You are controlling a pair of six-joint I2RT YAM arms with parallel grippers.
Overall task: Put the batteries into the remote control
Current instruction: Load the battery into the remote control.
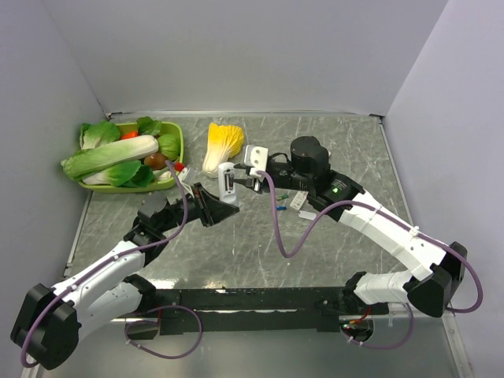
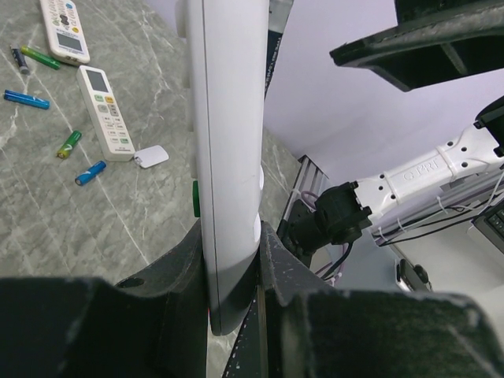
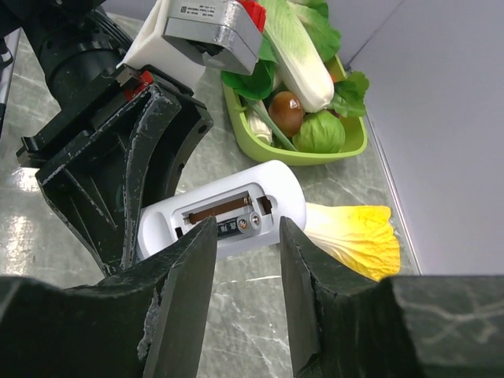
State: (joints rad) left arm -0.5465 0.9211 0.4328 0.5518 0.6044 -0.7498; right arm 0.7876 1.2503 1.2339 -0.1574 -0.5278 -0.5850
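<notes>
My left gripper [image 1: 214, 206] is shut on the lower end of a white remote control [image 1: 227, 183] and holds it upright above the table. In the left wrist view the remote control [image 2: 228, 157] stands edge-on between the gripper's [image 2: 230, 260] black fingers. The right wrist view faces its open battery bay [image 3: 228, 213]: one dark battery [image 3: 240, 226] lies in the lower slot and the upper slot shows a bare spring. My right gripper [image 3: 248, 236] hovers just in front of the bay, open, with nothing between its fingers. Loose batteries [image 2: 25, 98] [image 2: 68, 144] [image 2: 90, 172] lie on the table.
Two more white remotes [image 2: 107, 110] [image 2: 64, 27] and a small white cover [image 2: 151, 157] lie among the loose batteries under the right arm [image 1: 370, 220]. A green basket [image 1: 179, 138] of vegetables and a yellow cabbage [image 1: 223, 144] sit at the back left.
</notes>
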